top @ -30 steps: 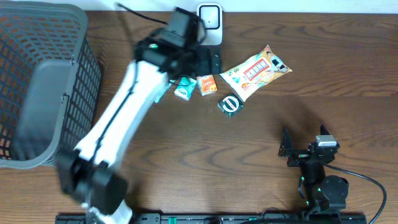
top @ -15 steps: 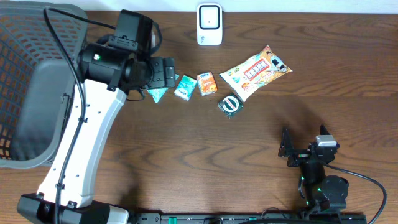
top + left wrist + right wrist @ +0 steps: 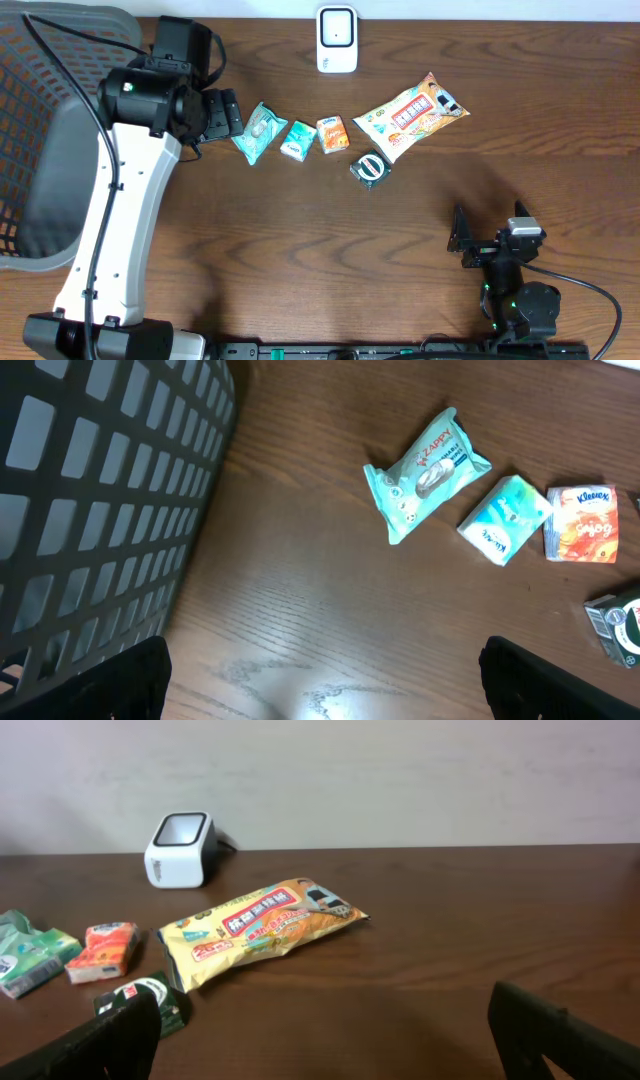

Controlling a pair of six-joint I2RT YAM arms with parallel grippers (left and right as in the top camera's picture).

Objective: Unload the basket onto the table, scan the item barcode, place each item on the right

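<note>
The left fingers [image 3: 230,112] are spread wide and empty beside the grey basket [image 3: 40,90], just left of the teal wipes pack [image 3: 256,131]. The pack lies flat on the tabletop [image 3: 300,250], leading a row with a tissue pack [image 3: 297,140], an orange pack [image 3: 333,134] and a snack bag [image 3: 410,115]. The white scanner [image 3: 337,40] stands at the far edge, and the right fingers [image 3: 460,240], also open and empty, sit near-right, well apart.

One scanner [image 3: 337,38], one basket [image 3: 45,75], one snack bag [image 3: 410,115], one dark green packet [image 3: 371,168], one orange tissue pack [image 3: 334,135], one teal tissue pack [image 3: 297,140] and one teal wipes pack [image 3: 258,132] are lying out.
</note>
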